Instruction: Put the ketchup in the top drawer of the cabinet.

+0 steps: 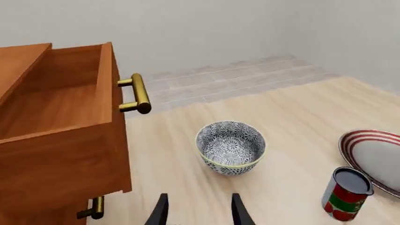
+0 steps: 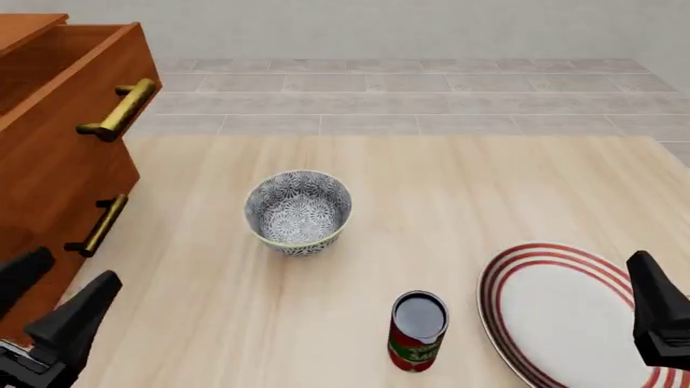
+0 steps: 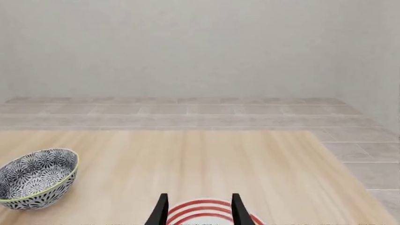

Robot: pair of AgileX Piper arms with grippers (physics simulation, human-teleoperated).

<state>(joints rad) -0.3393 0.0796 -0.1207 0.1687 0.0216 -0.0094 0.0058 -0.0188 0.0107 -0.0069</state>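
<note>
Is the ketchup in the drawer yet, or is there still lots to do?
Not yet. Done: the top drawer of the cabinet is already pulled open. In hand: nothing; the left gripper and right gripper are both open and empty. Left: the ketchup still stands on the table by the plate, waiting to be picked up and dropped in.

A pale plain wall (image 3: 200, 47) rises behind a grey tiled floor (image 2: 431, 97) and light wooden table (image 2: 453, 194)

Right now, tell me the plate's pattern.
White plate with red rings round the rim; front view shows it best.
</note>
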